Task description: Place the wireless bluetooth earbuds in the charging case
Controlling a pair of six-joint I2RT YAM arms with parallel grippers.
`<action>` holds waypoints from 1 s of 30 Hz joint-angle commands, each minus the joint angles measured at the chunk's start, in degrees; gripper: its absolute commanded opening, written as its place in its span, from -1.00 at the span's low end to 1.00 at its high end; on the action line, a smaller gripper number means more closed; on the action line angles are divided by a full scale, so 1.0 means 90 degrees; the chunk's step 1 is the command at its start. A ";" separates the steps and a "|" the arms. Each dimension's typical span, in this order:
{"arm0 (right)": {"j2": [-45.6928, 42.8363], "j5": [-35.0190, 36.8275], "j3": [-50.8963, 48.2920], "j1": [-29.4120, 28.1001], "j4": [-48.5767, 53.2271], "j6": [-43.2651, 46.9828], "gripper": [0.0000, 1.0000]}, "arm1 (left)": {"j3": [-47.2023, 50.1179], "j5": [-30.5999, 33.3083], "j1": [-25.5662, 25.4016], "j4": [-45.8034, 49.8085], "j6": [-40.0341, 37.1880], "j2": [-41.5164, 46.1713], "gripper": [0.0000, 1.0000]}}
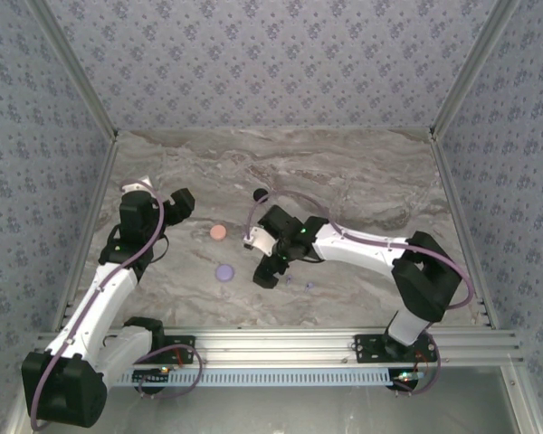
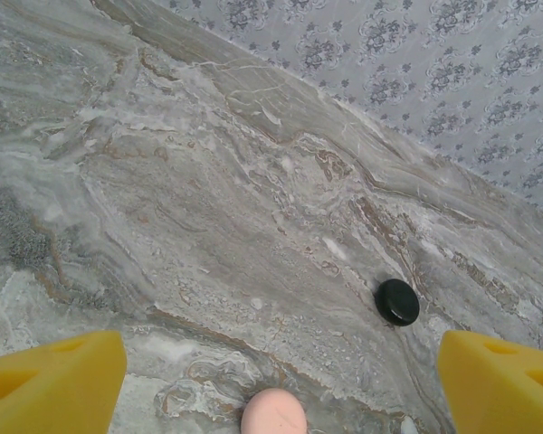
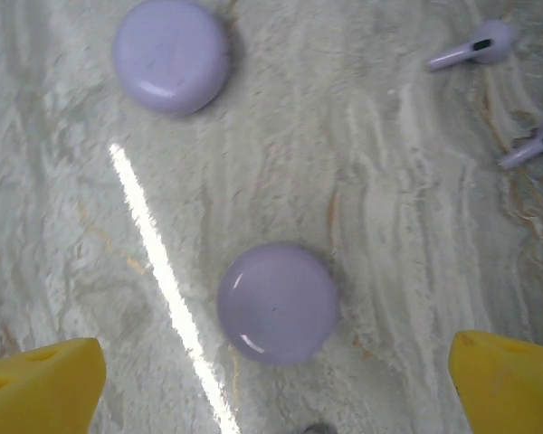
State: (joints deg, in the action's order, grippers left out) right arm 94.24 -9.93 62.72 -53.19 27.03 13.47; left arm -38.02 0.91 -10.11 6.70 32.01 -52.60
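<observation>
Two lilac earbuds [image 3: 471,50] [image 3: 534,145] lie on the marble at the upper right of the right wrist view. They show as tiny specks [image 1: 287,280] [image 1: 309,286] from above. A round lilac charging case [image 3: 278,303] lies shut on the table between the fingers of my right gripper [image 3: 276,362], which hangs open above it without touching. A second lilac round piece [image 3: 170,56] [image 1: 224,271] lies further left. My left gripper [image 2: 281,380] [image 1: 179,204] is open over bare marble, with a pink round case [image 2: 273,412] [image 1: 218,231] just below it.
A black round case [image 2: 397,301] [image 1: 260,193] sits toward the back of the marble table [image 1: 362,181]. Patterned walls [image 1: 271,54] close in the back and both sides. A metal rail [image 1: 281,344] runs along the near edge.
</observation>
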 commanded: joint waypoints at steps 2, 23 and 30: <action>0.0011 0.0365 -0.0400 -0.0216 -0.0110 0.1543 1.00 | 0.0014 -0.0027 0.0037 -0.0014 -0.0080 0.0154 0.78; 0.0929 0.0401 -0.0001 -0.0145 -0.0304 0.2980 0.88 | 0.0172 0.0153 0.0069 0.0217 -0.0129 0.0557 0.78; 0.1206 0.0382 0.0199 -0.0125 -0.0172 0.2956 0.72 | 0.0182 0.0173 0.0073 0.0260 -0.0148 0.0589 0.79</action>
State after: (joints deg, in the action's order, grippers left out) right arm 103.53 -5.58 62.96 -54.61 23.77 39.51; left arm -36.16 1.41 -9.74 8.97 31.97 -48.51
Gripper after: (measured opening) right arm 0.869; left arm 0.893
